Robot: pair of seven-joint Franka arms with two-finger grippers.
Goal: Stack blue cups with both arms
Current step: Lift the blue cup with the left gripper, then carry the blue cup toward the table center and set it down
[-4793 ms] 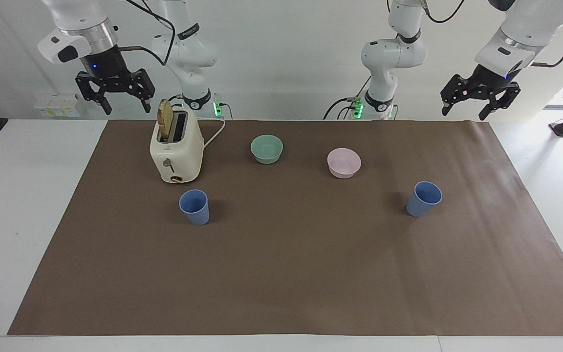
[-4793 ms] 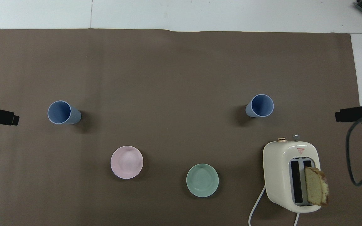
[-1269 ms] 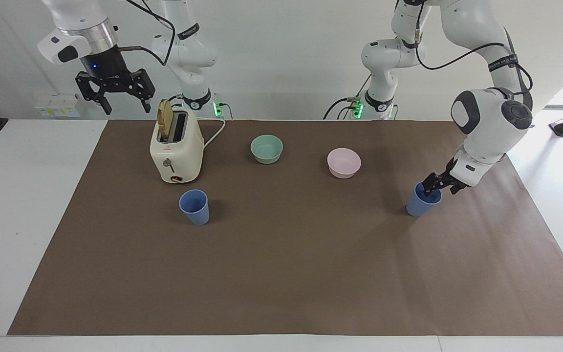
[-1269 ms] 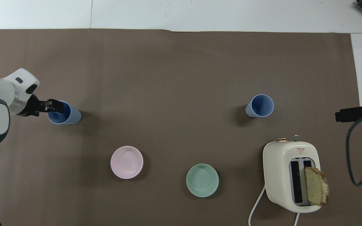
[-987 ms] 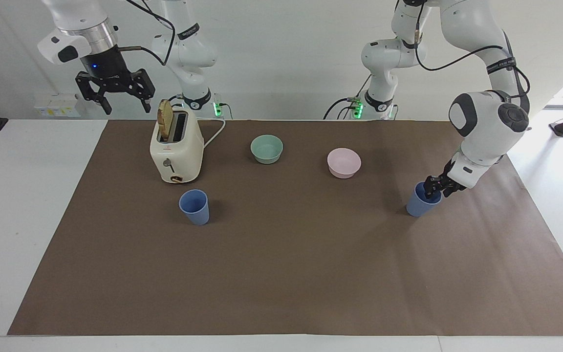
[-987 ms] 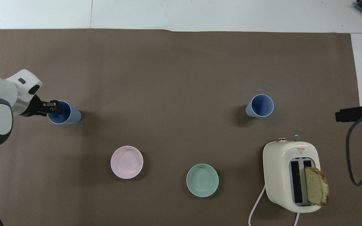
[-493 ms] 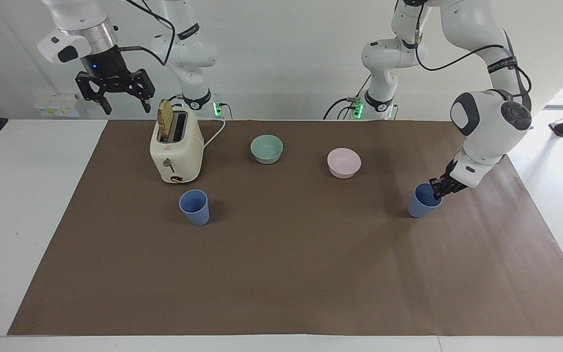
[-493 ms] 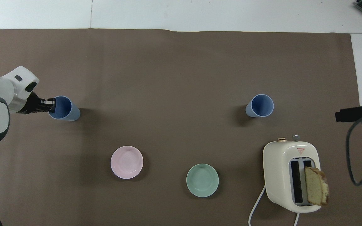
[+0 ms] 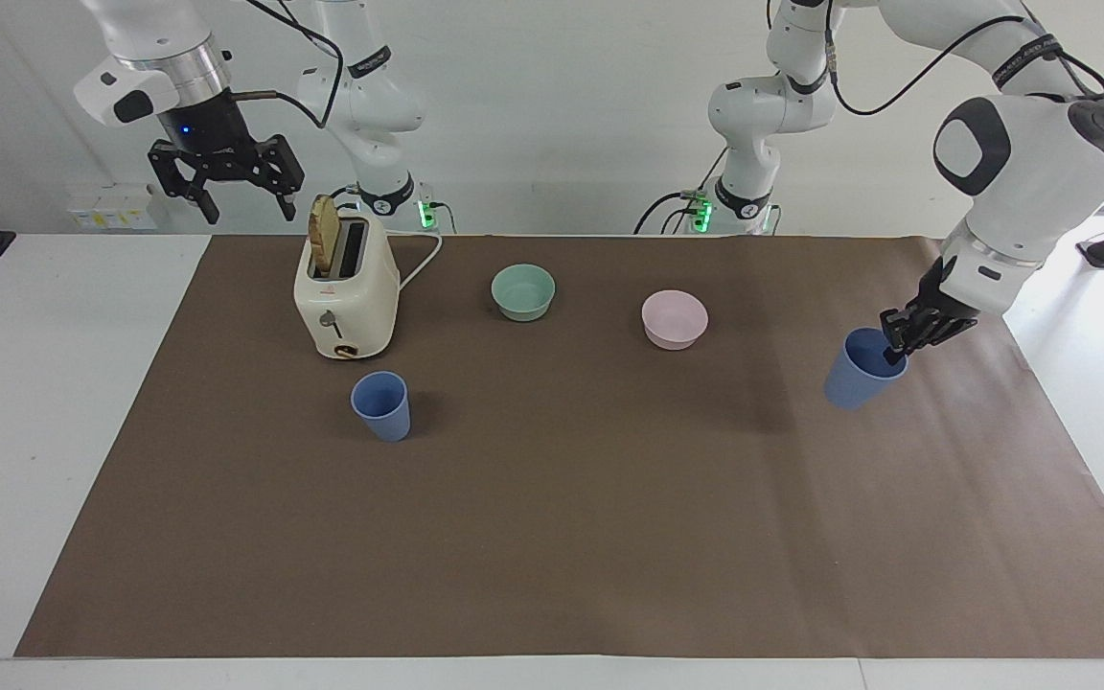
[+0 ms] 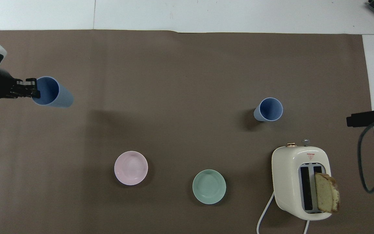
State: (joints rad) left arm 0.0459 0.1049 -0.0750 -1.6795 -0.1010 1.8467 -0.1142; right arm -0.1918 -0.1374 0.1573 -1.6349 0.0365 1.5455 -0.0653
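Brown paper covers the white worktop (image 9: 54,402), and on it stand a cream toaster (image 9: 346,297) with a bread slice (image 9: 324,235) in one slot, a mint-green bowl (image 9: 523,290) and a pale pink bowl (image 9: 675,318). One blue cup (image 9: 381,405) stands upright on the paper, farther from the robots than the toaster. At the left arm's end, the left gripper (image 9: 900,341) is clamped on the rim of the other blue cup (image 9: 859,372) — one finger inside — and holds it tilted, clear of the paper. Over the toaster's end of the worktop, the right gripper (image 9: 238,203) waits raised — fingers spread apart.
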